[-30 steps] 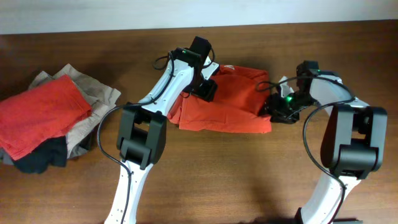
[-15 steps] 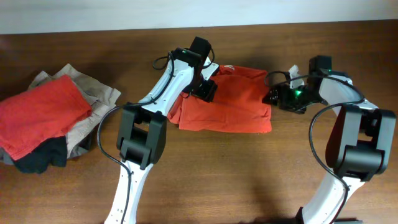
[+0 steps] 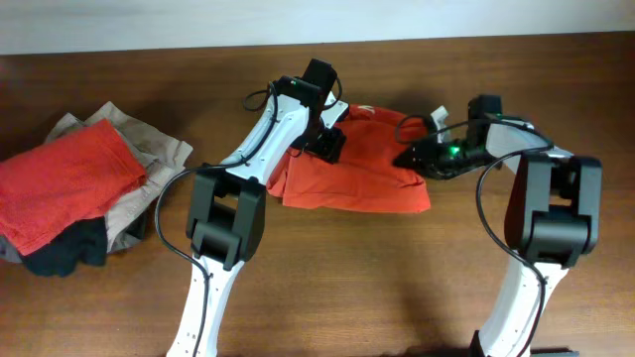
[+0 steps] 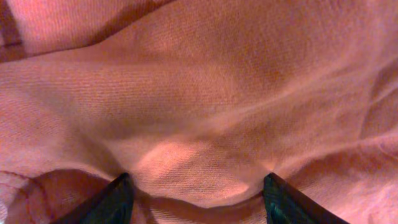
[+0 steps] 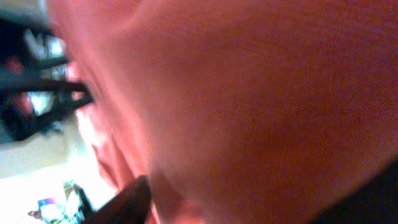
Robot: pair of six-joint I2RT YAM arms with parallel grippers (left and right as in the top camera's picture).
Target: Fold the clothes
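Overhead: left tool (image 3: 332, 145) spread, pressed on orange shirt (image 3: 362, 178); right tool (image 3: 410, 157) at shirt edge, grip unclear.

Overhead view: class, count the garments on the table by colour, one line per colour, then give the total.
Red shades: 2, the orange-red garment in the middle and the red garment topping the left pile
Beige: 1, the beige garment
Dark: 1, the dark garment
Total: 4 that can be told apart

plain orange-red garment (image 3: 362, 178), dark brown wood-grain bench (image 3: 397, 288), red cloth (image 3: 64, 183), beige cloth (image 3: 154, 149), black cloth (image 3: 64, 253), white and black arms (image 3: 203, 297), green light (image 3: 453, 152) on right hand (image 3: 405, 157)
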